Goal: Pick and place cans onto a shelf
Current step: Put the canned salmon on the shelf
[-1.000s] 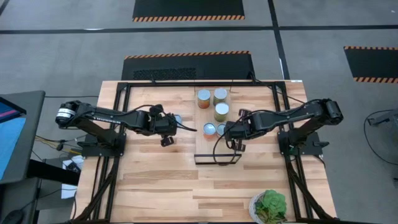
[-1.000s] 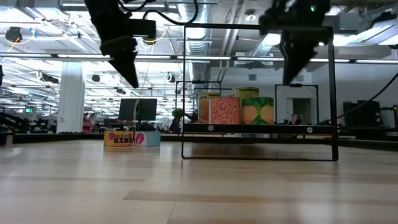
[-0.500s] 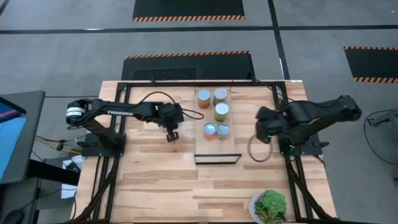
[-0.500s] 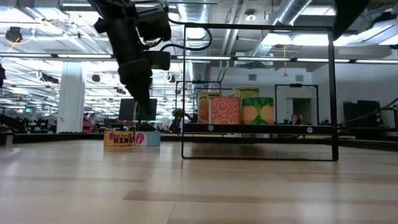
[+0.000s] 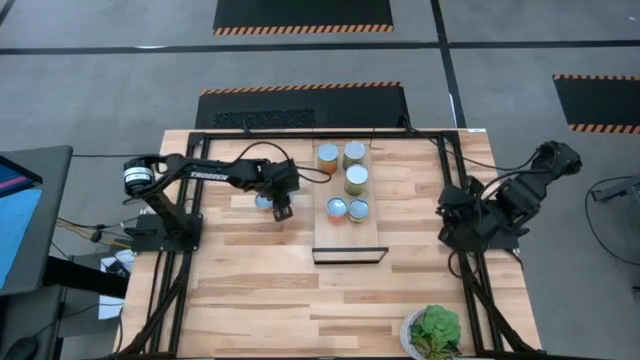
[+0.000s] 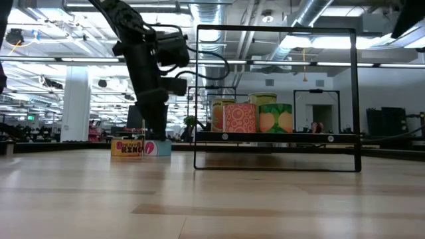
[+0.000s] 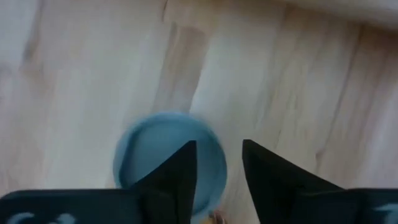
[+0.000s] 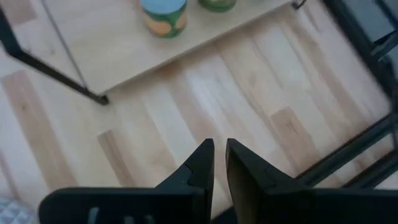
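Note:
Several cans (image 5: 346, 180) stand upright on the shelf (image 5: 348, 236), a pale board with a black bracket in mid-table; in the low view the shelf (image 6: 275, 137) is raised on a black frame. Left of it, two more cans stand on the tabletop: an orange-labelled one (image 6: 127, 147) and a blue-topped one (image 5: 263, 201) (image 6: 157, 147). My left gripper (image 5: 282, 209) (image 6: 158, 133) points down just above the blue-topped can (image 7: 149, 155), open, with one finger over the can's edge and bare wood showing in the gap (image 7: 217, 149). My right gripper (image 5: 448, 205) (image 8: 219, 148) hangs near the table's right edge, fingers slightly apart with nothing between them.
A leafy green plant (image 5: 433, 332) sits at the table's near right corner. Black frame rails (image 5: 300, 134) run round the tabletop and the arm bases. Bare planks (image 5: 270, 290) lie near of the shelf and the left gripper.
My right arm has pulled away from the shelf toward the table's right edge and risen almost out of the low view. My left gripper has come down and gone a little toward the far edge, ending just over the blue-topped can. The cans have stayed put.

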Tool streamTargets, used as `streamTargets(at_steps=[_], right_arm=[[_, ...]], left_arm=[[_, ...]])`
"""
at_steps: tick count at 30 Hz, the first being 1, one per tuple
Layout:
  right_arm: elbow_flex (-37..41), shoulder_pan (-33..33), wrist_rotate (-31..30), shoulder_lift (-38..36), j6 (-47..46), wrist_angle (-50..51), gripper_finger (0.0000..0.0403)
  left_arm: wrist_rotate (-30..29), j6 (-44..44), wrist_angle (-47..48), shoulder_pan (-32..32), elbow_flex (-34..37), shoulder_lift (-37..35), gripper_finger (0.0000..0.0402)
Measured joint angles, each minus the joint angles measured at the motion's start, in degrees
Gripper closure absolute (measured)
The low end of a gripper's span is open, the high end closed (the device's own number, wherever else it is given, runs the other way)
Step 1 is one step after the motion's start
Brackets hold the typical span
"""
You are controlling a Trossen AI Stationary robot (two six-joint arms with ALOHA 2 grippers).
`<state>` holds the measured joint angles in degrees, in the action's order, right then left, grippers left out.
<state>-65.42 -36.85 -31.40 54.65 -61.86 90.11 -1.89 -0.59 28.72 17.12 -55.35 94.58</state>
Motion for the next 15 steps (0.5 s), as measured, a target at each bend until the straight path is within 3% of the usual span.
streamTargets(at_steps=[5, 9, 15], right_arm=[[0.4, -3.5, -0.1, 0.2, -2.6, -0.3, 0.0337], [0.4, -5.2, -0.3, 0.9, -2.7, -0.5, 0.0337], [0.4, -5.9, -0.4, 0.8, -3.4, -0.8, 0.0337]], left_arm=[[-0.9, 0.6, -0.1, -0.4, -0.2, 3.0, 0.0268], [-1.4, 0.9, -0.4, -0.8, -0.4, 4.4, 0.0277], [-1.3, 2.1, 3.6, -2.5, -2.4, 4.2, 0.0383]])
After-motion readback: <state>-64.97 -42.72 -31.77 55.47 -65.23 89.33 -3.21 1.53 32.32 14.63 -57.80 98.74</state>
